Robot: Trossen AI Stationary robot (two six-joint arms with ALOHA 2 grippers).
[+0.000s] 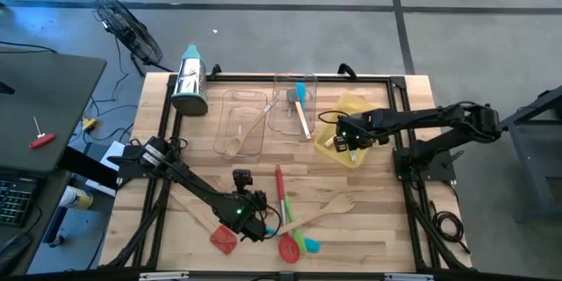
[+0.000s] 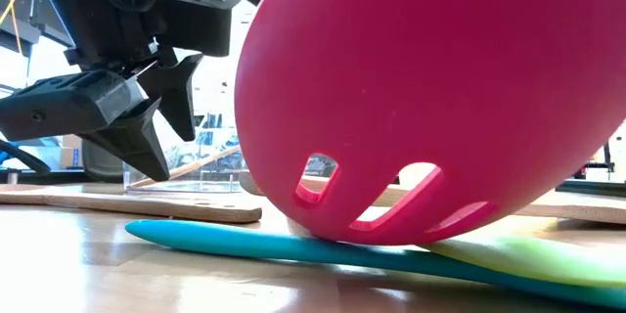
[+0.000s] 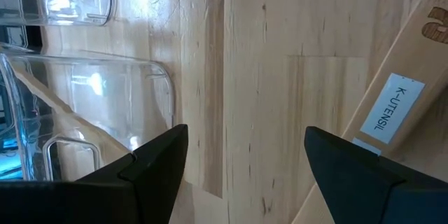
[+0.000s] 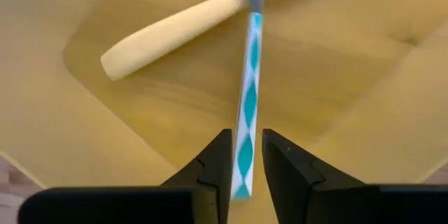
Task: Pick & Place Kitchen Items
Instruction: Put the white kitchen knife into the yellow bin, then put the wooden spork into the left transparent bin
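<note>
My right gripper (image 4: 246,161) hangs over the yellow tray (image 1: 356,105) at the table's right, pointing down, its fingers slightly apart. Between them is the free end of a utensil with a teal-and-white handle (image 4: 248,84). The utensil lies in the tray beside a wooden handle (image 4: 171,31). My left gripper (image 3: 245,161) stands partly open near the table's front, over bare wood. It is next to a labelled wooden spatula (image 3: 392,112) and touches nothing. A red slotted spoon (image 2: 430,98), a teal utensil (image 2: 293,245) and a green one (image 2: 548,259) lie by the front edge. My right gripper comes from above with the free end of the teal-and-white handle (image 4: 243,182) between its two fingers. A narrow gap shows beside one finger; whether the other touches the handle I cannot tell. The utensil lies along the tray's floor.
Two clear trays (image 1: 241,127) (image 1: 294,97) with utensils stand at the far middle, and a steel grater (image 1: 189,79) at the far left. A red spatula (image 1: 279,189), a wooden fork (image 1: 332,205) and a red square spatula (image 1: 222,239) lie on the front half.
</note>
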